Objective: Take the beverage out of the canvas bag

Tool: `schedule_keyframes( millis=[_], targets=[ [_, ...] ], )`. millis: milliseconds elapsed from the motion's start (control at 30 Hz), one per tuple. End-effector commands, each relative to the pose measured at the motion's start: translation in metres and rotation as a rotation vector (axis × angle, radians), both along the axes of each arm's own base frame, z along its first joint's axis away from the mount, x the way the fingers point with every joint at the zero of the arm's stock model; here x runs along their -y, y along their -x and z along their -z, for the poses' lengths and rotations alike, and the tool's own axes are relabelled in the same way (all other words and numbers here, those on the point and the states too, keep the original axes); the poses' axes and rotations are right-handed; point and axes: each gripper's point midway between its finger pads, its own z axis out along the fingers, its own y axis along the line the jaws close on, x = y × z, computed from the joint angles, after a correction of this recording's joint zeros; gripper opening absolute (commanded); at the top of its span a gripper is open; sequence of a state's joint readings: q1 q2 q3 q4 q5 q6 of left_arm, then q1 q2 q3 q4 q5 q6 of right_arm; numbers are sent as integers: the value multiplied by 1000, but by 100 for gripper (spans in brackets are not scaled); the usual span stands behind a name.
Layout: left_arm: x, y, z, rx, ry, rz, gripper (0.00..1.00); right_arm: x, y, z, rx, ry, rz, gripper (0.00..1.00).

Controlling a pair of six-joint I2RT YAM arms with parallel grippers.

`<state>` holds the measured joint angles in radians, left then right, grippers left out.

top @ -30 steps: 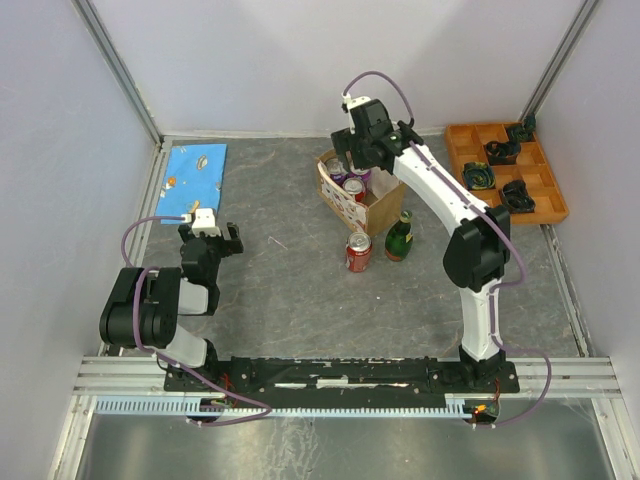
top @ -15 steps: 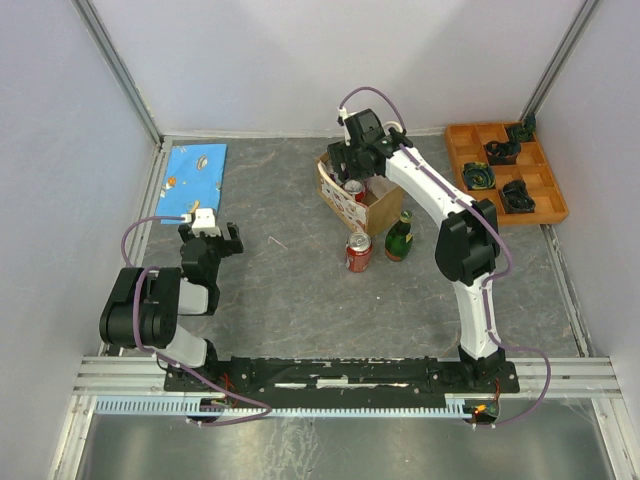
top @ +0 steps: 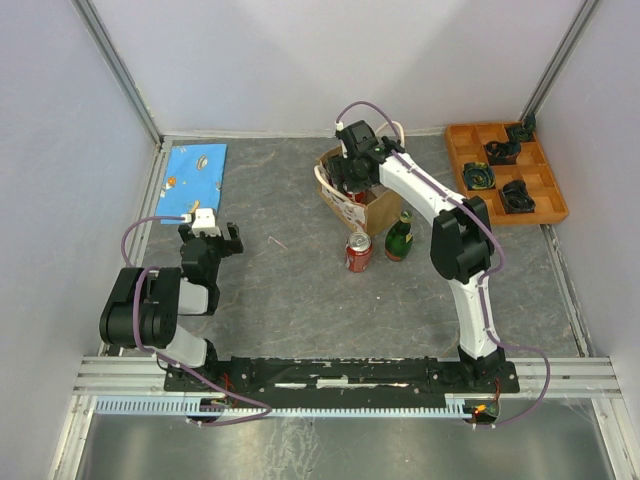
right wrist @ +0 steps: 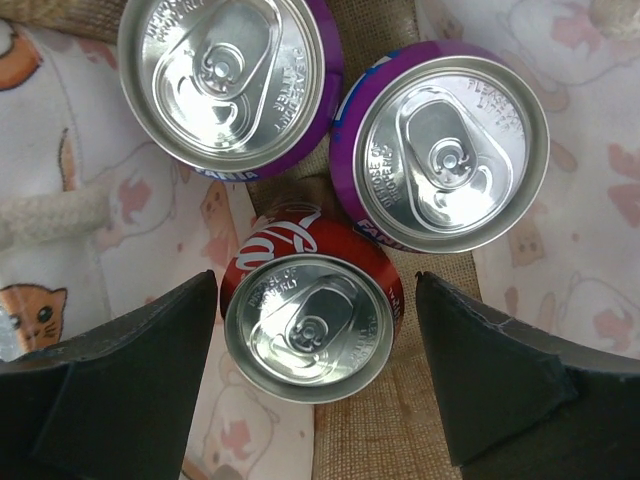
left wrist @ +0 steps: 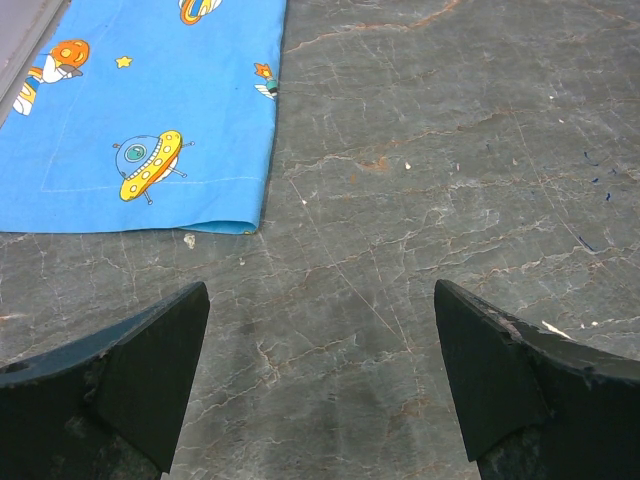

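Canvas bag [right wrist: 372, 440]: 3 cans [right wrist: 308, 328] (sides hidden)

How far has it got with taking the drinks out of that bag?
A loose red can and a green bottle already stand outside the canvas bag. The right gripper is open astride a bagged red can, not yet gripped. Two purple cans wait beside it.
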<state>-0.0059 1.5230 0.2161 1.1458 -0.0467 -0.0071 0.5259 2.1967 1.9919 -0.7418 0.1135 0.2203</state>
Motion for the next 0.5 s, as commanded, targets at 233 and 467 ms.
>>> schedule_keyframes(
  millis=[233,467],
  targets=[
    [0,-8,-16,54,11,0,99,5,-5,20,-7,72,17,76],
    [0,-8,-16,56,10,0,99,6,-5,25,-20,84,16,30]
  ],
)
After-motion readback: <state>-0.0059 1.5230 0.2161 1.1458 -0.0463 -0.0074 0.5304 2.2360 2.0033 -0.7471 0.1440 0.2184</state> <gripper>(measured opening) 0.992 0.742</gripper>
